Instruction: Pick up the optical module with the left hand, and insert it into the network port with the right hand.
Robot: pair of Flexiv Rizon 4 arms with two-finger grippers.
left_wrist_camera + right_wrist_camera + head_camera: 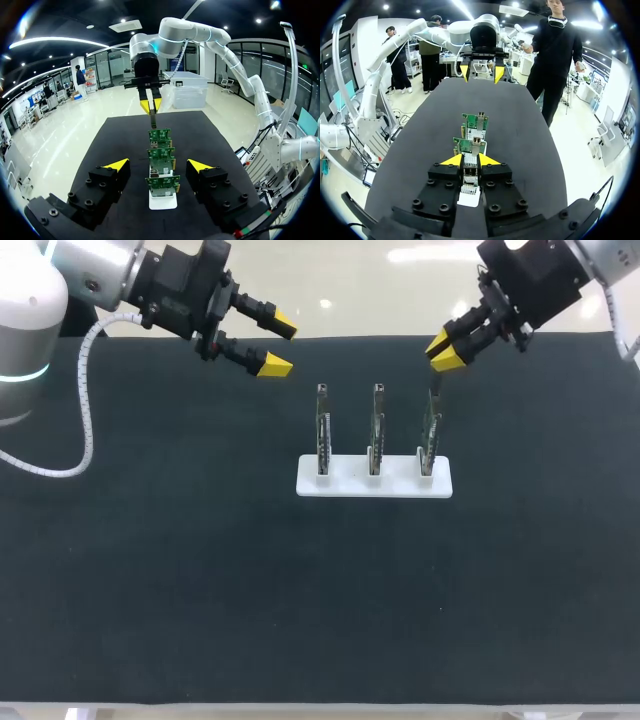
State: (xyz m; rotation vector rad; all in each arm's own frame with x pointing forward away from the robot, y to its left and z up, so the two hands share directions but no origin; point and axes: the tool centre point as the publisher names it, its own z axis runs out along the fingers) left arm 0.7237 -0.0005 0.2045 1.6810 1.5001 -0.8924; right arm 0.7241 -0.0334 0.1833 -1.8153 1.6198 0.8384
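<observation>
A white stand (398, 486) sits on the black surface (200, 590), a little toward 12 o'clock from the middle. It holds three green boards (376, 430) in a row. Each board stands up on its edge in its own slot. One is at the 9 o'clock end, one is in the middle, and one is at the 3 o'clock end.

The plug (434, 388) is thin and dark. It is up in the air over the board at the 3 o'clock end. It is in my right gripper (443, 351). Its long side goes up and down, and its low end points down at the top of that board. I cannot tell if it touches the board.

My right gripper is at about 1 o'clock from the stand. Its two yellow tips are close together and pinch the top of the plug from both sides.

My left gripper (278, 345) is at about 10 o'clock from the stand, well apart from it. Its yellow tips are spread wide, and it holds nothing and touches nothing. It faces along the row of boards.
</observation>
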